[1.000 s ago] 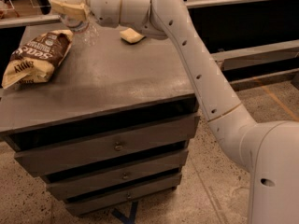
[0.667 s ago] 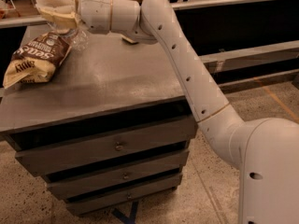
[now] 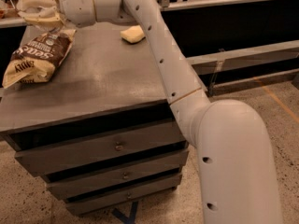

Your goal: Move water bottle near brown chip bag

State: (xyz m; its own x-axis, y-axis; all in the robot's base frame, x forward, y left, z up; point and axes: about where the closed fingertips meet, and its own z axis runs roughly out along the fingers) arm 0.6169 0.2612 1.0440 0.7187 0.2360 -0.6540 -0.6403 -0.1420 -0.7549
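The brown chip bag (image 3: 38, 56) lies on the grey cabinet top (image 3: 107, 83) at the far left, dark brown part up and cream part toward the front. My gripper (image 3: 38, 9) hangs just above and behind the bag's top end, at the cabinet's back left corner. It is shut on the water bottle (image 3: 51, 26). The gripper hides most of the bottle, and only a clear bit shows under it, right beside the bag's top edge.
A pale yellow sponge-like wedge (image 3: 132, 33) lies at the back middle of the cabinet top. The cabinet has three drawers (image 3: 117, 146) in front. My arm (image 3: 159, 59) reaches over the cabinet's right side. A dark shelf unit (image 3: 233, 27) stands behind.
My gripper has carried the water bottle left along the back of the cabinet, to just above the chip bag's top end.
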